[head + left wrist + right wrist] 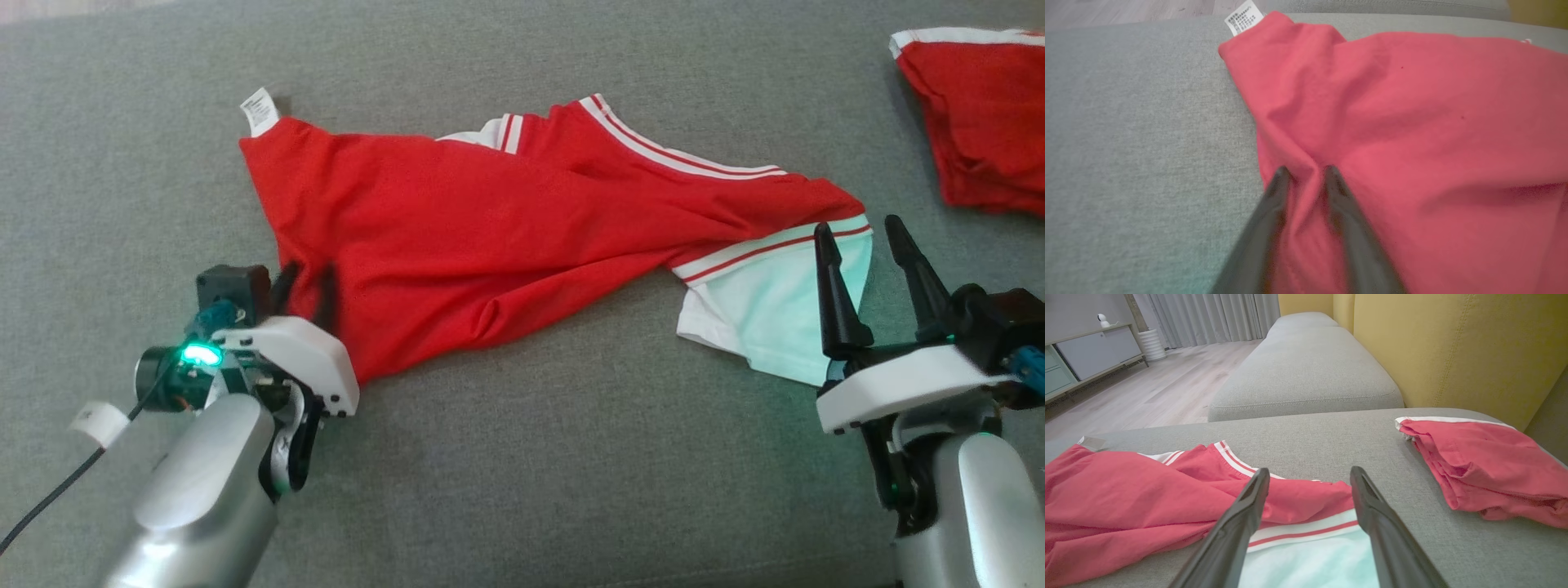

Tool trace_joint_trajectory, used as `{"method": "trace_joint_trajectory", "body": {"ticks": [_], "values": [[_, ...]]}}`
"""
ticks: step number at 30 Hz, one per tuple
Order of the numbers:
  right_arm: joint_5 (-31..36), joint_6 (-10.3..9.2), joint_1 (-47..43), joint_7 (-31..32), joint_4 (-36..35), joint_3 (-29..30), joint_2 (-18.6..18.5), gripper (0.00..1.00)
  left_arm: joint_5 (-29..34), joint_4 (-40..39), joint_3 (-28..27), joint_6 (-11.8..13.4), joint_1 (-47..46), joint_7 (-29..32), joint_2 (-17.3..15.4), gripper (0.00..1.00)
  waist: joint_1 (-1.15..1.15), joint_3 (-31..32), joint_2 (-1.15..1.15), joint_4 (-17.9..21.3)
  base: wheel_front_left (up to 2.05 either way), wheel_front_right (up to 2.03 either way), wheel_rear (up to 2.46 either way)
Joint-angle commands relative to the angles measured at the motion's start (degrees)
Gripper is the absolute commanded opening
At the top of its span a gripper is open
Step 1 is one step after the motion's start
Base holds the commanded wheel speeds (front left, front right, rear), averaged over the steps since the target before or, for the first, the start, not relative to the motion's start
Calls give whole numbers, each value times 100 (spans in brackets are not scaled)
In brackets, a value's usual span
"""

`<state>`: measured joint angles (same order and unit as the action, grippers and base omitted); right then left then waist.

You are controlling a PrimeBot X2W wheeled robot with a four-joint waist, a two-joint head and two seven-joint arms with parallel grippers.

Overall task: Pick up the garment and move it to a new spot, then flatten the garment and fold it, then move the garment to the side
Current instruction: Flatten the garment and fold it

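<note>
A red garment (490, 220) with white striped trim lies stretched and creased across the grey sofa cushion (522, 490). Its white label (260, 110) sticks out at the far left corner. My left gripper (306, 286) presses onto the garment's left edge. In the left wrist view the garment (1412, 122) rises in a small ridge between the fingers of that gripper (1306, 171), which stand narrowed but apart. My right gripper (857, 227) hovers open over the garment's white right end (767, 302). The right wrist view has this gripper (1309, 471) above the striped hem, with the garment (1126, 486) spreading left.
A second red garment (988, 122) lies folded at the far right of the cushion, also seen in the right wrist view (1486, 465). A yellow backrest (1453, 347) rises behind it. Another grey cushion (1306, 371) and wooden floor (1147, 388) lie beyond.
</note>
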<state>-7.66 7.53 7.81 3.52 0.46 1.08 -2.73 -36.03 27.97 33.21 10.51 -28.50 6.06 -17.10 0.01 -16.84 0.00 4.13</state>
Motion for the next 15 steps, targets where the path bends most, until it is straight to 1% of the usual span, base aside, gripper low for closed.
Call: {"method": "trace_joint_trajectory", "body": {"ticks": [1, 2, 4, 8, 12, 15], "values": [[-34, -4, 194, -28, -218, -122, -15, 100, -35, -105, -195, -14, -278, -14, -136, 4, -1, -6, 0, 13, 0, 0, 0], [-33, -4, 189, -35, -211, -113, -15, 100, -43, -71, -189, -31, -289, -28, -121, 0, -1, 0, 0, 13, 0, 0, 0], [-33, -4, 173, -54, -194, -85, -15, 100, -20, -51, -200, -35, -296, -195, -99, 0, -1, 32, 0, 0, 0, 0, 0], [-46, -4, 112, -96, -161, -8, -15, 100, 76, -181, -287, 71, -231, -796, -31, 0, -1, 157, 0, -86, 0, 0, 0], [-49, -4, 50, -130, -126, 54, -15, 100, 261, -518, -247, 167, -78, -1296, -14, 0, -1, 310, 0, -221, 0, 0, 0], [-65, -4, 7, -158, -100, 76, -15, 100, 467, -936, -197, 318, 69, -1608, -59, 0, -1, 426, 0, -313, 0, 0, 0]]}}
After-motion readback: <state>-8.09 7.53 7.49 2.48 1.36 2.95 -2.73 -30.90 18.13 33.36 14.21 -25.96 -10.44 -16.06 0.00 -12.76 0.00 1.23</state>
